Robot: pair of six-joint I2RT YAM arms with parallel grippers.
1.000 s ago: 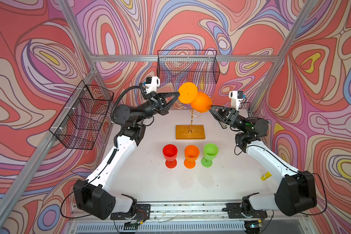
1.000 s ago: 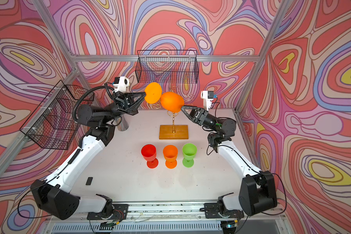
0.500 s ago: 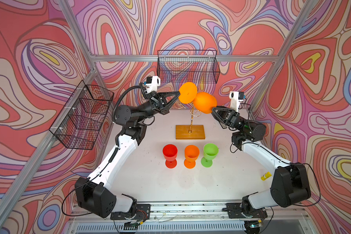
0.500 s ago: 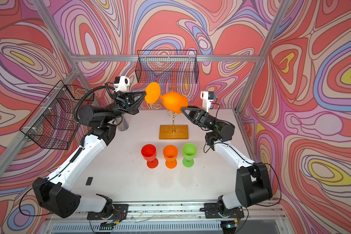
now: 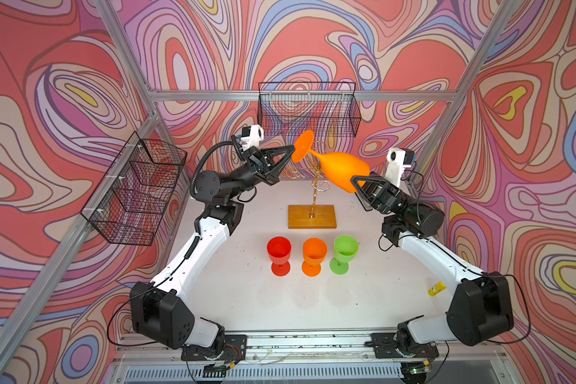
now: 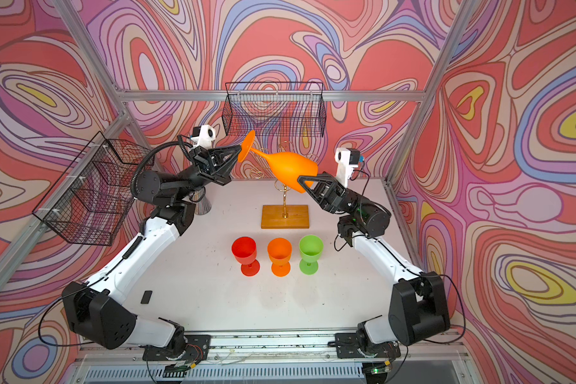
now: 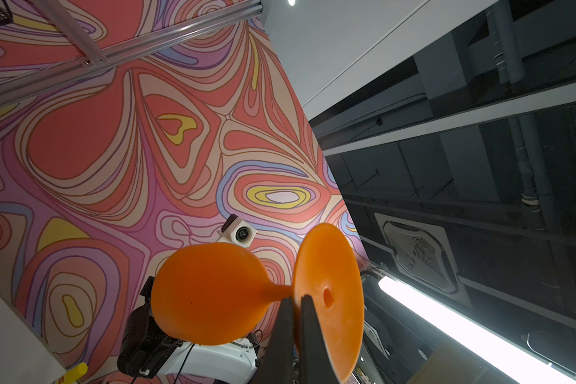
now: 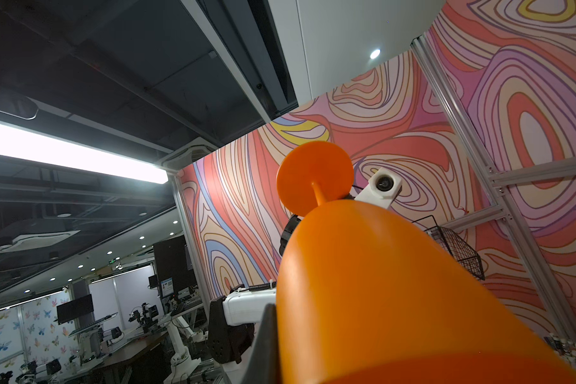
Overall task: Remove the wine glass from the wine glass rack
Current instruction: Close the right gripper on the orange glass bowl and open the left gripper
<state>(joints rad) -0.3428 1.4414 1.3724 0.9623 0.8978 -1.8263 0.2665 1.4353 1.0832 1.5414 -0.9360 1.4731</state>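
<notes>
The orange plastic wine glass (image 5: 341, 168) hangs in the air on its side, stretched between the two arms. The left gripper (image 5: 291, 153) has its fingers drawn together on the edge of the glass's flat round foot, and the left wrist view shows both black fingers (image 7: 308, 319) pinching that disc, with the stem and bowl running away from them. The right gripper (image 5: 354, 182) is clamped on the open end of the bowl. One black finger (image 8: 263, 335) lies along the outside wall in the right wrist view, and the bowl (image 8: 379, 282) fills the lower middle and right of that picture, with the foot at its far end. So the glass reaches from the left gripper's tips straight across to the right gripper's tips, foot slightly higher than bowl in both top views. Below the glass, between the two grippers and lower than both, stands the wine glass rack (image 5: 310, 219), a thin gold wire tree with curled hooks on a honey-coloured wooden base. The stem passes in front of its top hooks (image 6: 285, 146), and I cannot tell whether it touches them. Further down from the grippers, toward the arm bases, three plastic goblets stand upright in a row: red (image 5: 279, 249), orange (image 5: 314, 251) and green (image 5: 346, 247).
</notes>
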